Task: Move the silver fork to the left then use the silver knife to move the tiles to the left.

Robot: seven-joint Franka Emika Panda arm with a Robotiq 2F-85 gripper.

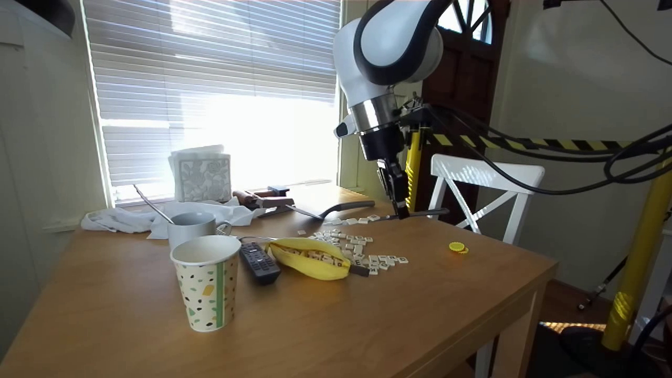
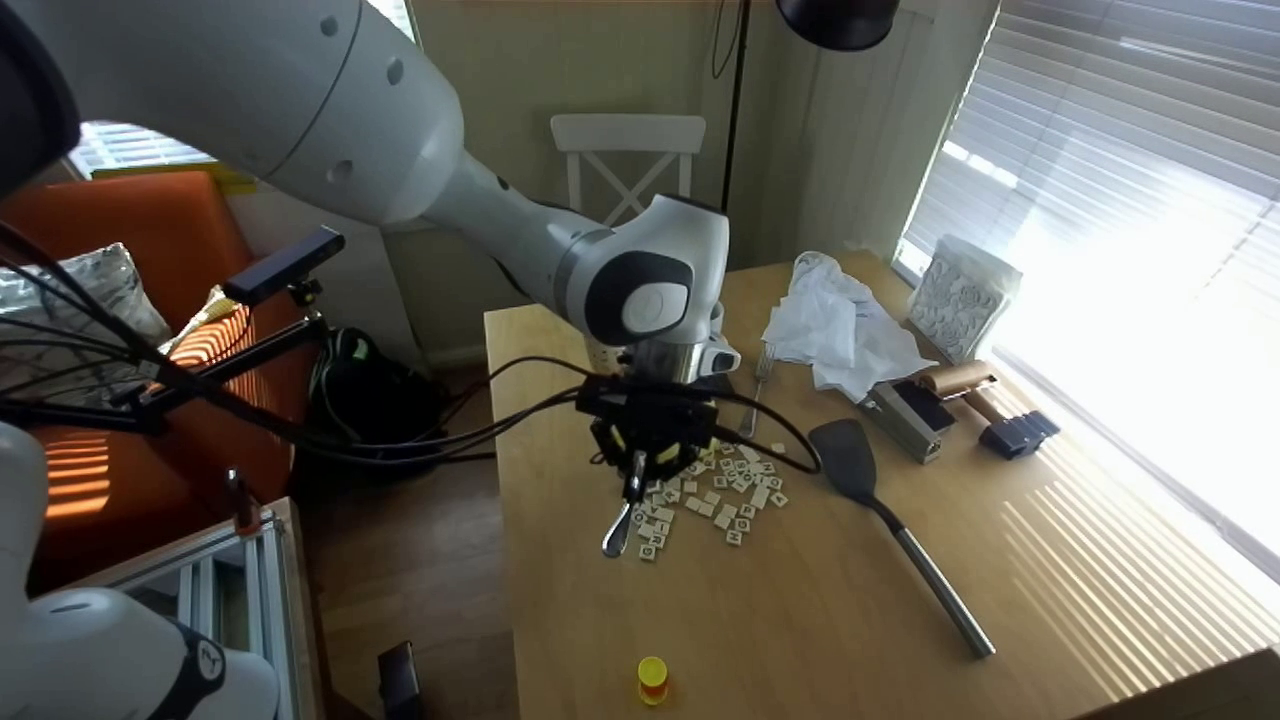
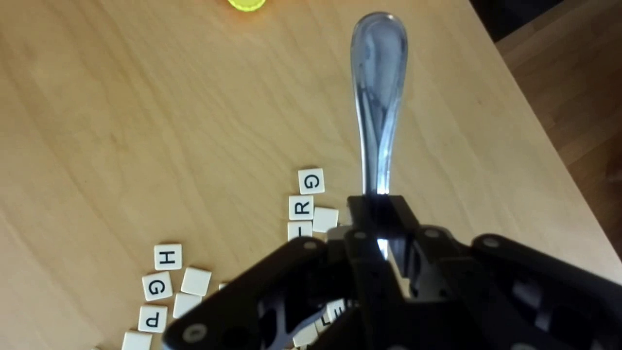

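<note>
- Nearest in an exterior view, a spotted paper cup (image 1: 205, 294) stands upright on the tabletop (image 1: 315, 325).
- Just behind it come a grey mug (image 1: 189, 228) with a thin utensil (image 1: 152, 205) leaning in it, and a dark remote (image 1: 259, 262).
- Beside the remote lies a yellow banana (image 1: 310, 271), pale pieces showing along its middle.
- The silver fork (image 2: 760, 380) rests on the tabletop between the tiles (image 3: 301, 208) and a crumpled white cloth (image 2: 840, 320), tines toward the cloth.
- The tiles spread loosely beyond the banana, some showing letters, others blank.
- A small yellow container (image 2: 652, 682) sits well apart from them.
- Above the edge of the spread, the gripper (image 3: 378, 206) is closed on the silver knife (image 3: 378, 97), its rounded handle end jutting past the fingertips; I cannot tell whether the knife touches any tile.
- Farther back lies a dark-headed spatula (image 2: 845, 460).
- Farthest, a white patterned holder (image 1: 205, 177) stands by the window blinds (image 1: 210, 58).
</note>
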